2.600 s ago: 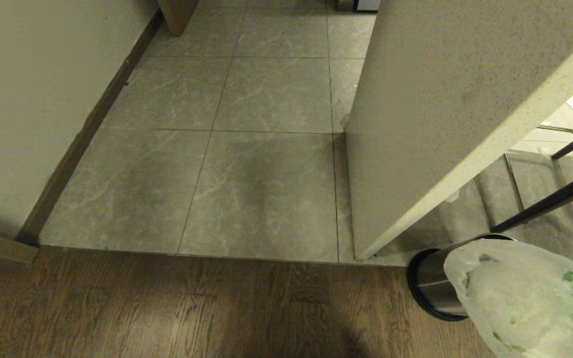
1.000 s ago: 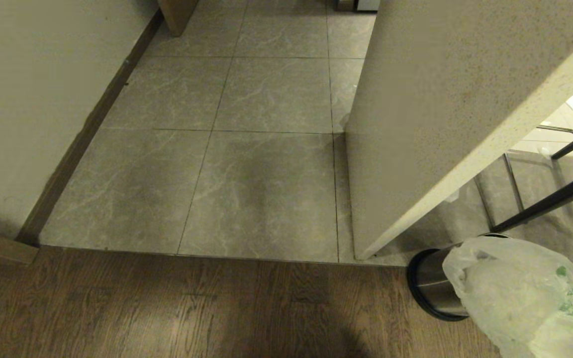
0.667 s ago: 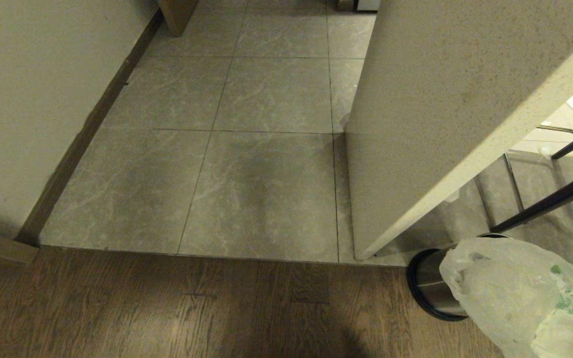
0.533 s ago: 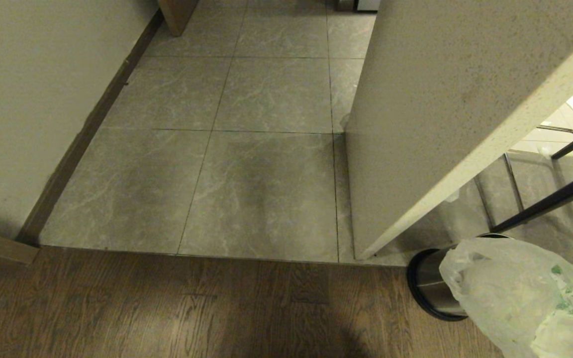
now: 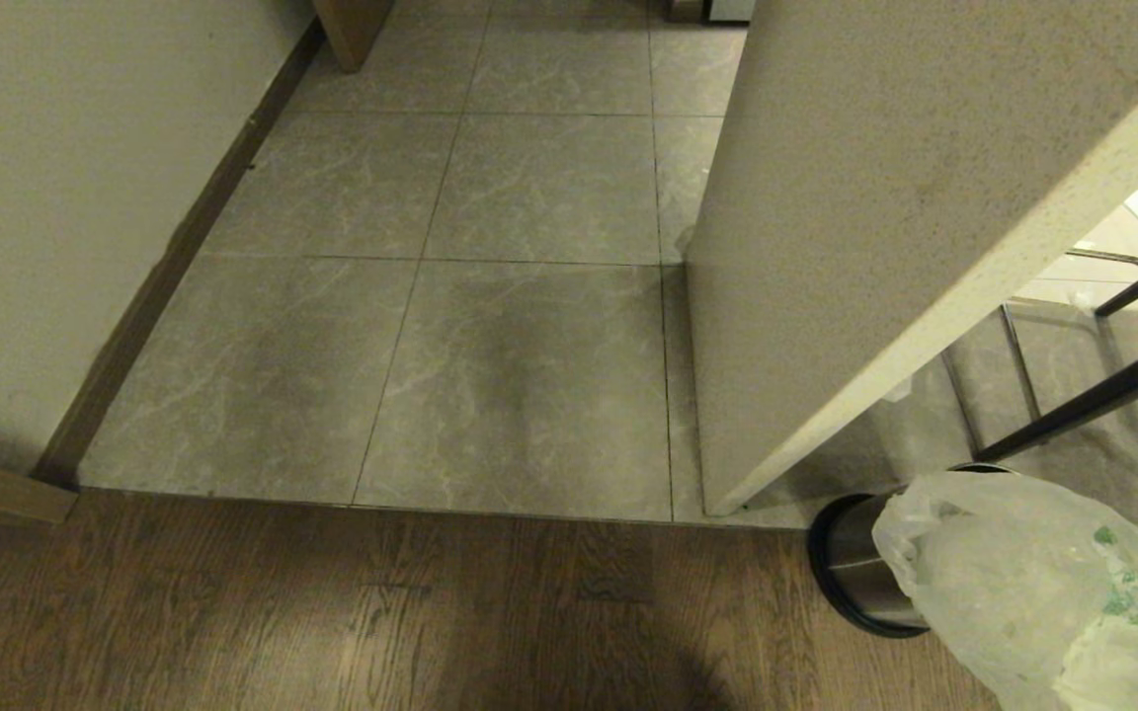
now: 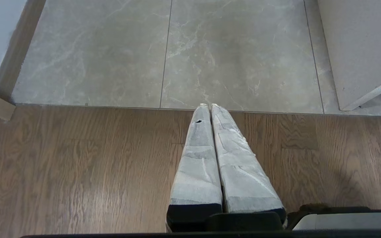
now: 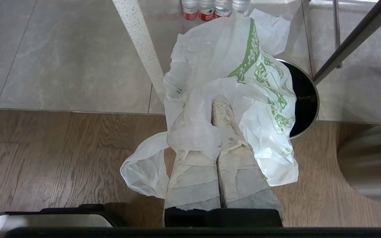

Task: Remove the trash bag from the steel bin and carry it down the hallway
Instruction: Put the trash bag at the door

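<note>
Right gripper pinches the trash bag, which hides the steel bin partly.

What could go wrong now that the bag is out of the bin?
1. The right gripper pinches only thin plastic of the trash bag; it could tear or slip.
2. The hanging bag may snag the steel bin or the speckled panel's corner on the way into the hallway.
</note>
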You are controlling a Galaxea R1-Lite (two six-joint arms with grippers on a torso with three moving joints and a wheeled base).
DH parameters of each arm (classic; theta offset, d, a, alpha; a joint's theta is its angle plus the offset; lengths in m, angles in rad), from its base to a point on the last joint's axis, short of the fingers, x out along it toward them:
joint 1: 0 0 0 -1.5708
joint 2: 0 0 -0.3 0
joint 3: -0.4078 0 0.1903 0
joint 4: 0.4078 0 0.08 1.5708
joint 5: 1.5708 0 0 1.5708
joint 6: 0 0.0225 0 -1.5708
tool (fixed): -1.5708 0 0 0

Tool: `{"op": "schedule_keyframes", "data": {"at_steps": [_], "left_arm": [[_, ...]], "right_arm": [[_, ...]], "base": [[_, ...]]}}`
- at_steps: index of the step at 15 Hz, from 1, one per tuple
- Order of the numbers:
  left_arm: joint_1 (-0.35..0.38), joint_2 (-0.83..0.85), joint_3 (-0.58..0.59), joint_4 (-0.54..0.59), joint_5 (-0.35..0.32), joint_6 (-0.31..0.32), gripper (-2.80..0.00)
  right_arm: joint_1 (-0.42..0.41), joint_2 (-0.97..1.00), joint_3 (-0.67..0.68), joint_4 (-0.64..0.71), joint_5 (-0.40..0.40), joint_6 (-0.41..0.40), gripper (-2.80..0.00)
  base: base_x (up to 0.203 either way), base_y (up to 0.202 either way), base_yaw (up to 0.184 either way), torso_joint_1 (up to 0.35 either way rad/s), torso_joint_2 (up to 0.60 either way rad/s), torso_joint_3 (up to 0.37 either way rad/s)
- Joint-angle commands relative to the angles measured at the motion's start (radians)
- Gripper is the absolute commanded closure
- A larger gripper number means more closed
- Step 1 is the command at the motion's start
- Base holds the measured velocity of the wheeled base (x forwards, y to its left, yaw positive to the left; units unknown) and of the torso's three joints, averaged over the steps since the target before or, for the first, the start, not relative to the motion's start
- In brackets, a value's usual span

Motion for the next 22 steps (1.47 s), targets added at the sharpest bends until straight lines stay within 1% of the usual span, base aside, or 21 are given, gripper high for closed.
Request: {"op": "schedule_keyframes", "data": {"at_steps": [1, 22], "left_arm": [[0.000, 0.000, 0.002, -0.001, 0.001, -0.004, 0.00], [0.002, -0.002, 0.002, -0.002, 0.001, -0.006, 0.00]], "right_arm": [[0.000, -0.003, 0.003, 0.000, 0.000, 0.000, 0.00], [0.000, -0.003, 0.003, 0.000, 0.000, 0.000, 0.00]], "base": [[0.000, 0.000, 0.000, -0.001, 0.00, 0.076], [0.000, 0.000, 0.000, 0.002, 0.00, 0.196]]}}
